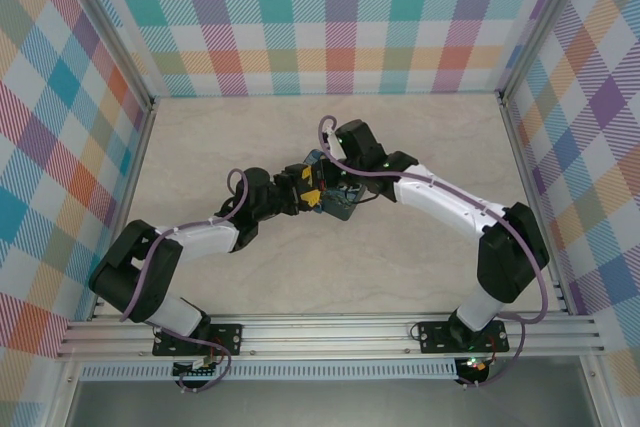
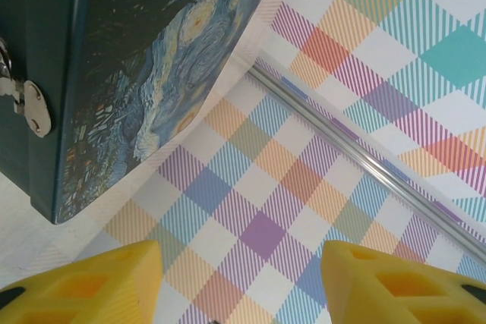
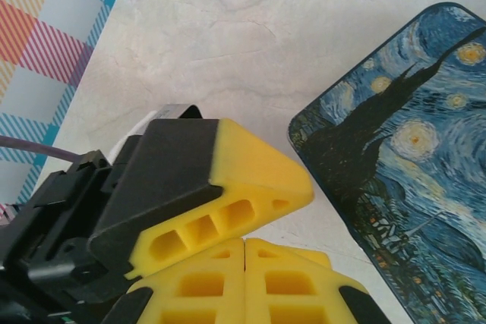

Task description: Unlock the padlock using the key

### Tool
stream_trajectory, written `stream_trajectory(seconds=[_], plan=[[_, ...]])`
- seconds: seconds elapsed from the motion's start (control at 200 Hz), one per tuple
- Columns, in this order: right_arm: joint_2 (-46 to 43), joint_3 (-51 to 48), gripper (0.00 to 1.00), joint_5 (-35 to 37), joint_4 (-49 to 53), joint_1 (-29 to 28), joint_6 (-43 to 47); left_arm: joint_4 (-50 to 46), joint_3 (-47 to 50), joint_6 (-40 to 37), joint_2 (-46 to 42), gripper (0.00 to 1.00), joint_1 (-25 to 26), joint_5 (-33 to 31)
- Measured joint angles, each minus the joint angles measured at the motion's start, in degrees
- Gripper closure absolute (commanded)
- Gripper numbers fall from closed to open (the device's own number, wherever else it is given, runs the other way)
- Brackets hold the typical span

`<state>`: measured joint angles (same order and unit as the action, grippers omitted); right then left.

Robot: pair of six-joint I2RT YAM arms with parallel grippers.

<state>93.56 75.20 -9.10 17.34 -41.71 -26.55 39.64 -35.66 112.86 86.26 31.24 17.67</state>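
The dark-blue Starry Night tin [image 1: 343, 209] sits mid-table, between both grippers. In the left wrist view the tin [image 2: 152, 58] fills the upper left, and its silver hasp plate [image 2: 30, 108] shows on the side wall. My left gripper [image 2: 243, 286] is open, its yellow fingertips [image 2: 91, 282] wide apart with nothing between them. My right gripper [image 3: 244, 263] is shut, its pads pressed together beside the tin's painted lid [image 3: 410, 180]. One yellow finger of the left gripper [image 3: 228, 187] lies right across the right gripper's tips. The padlock and the key are hidden.
Plaid walls [image 1: 340, 17] enclose the pale marble tabletop [image 1: 250, 137] on three sides. A metal rail [image 2: 364, 157] runs along the wall's foot. Both arms [image 1: 450, 207] crowd the centre, their grippers [image 1: 312, 187] almost touching.
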Motion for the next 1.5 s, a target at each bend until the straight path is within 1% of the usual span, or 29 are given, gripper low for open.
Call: stream_trajectory(seconds=[0.2,0.395,0.585,0.9,1.065,1.255,1.5], plan=[[0.0,-0.9,0.99,-0.4,-0.9,0.0,-0.9,0.7,0.0,0.0,0.3,0.5,0.2,-0.8],[0.0,-1.8,0.99,-0.4,-1.0,0.0,-1.1,1.1,0.2,0.0,0.3,0.59,0.2,-1.3],[-0.5,-2.4,0.98,-0.3,-1.0,0.0,-1.1,1.1,0.9,0.0,0.4,0.6,0.2,-1.9],[-2.4,-2.5,0.98,-0.1,-1.0,0.0,-1.1,1.1,1.7,0.0,0.4,0.68,0.2,-2.4],[-2.6,-2.9,0.98,-0.1,-1.0,0.0,-1.1,1.1,1.8,0.0,0.4,0.68,0.2,-2.4],[-2.6,-3.3,0.98,-0.1,-1.0,0.0,-1.1,1.1,1.8,0.0,0.4,0.62,0.2,-2.4],[-2.5,-3.3,0.98,-0.2,-1.0,0.0,-1.4,1.1,1.8,0.0,0.4,0.61,0.2,-2.4]])
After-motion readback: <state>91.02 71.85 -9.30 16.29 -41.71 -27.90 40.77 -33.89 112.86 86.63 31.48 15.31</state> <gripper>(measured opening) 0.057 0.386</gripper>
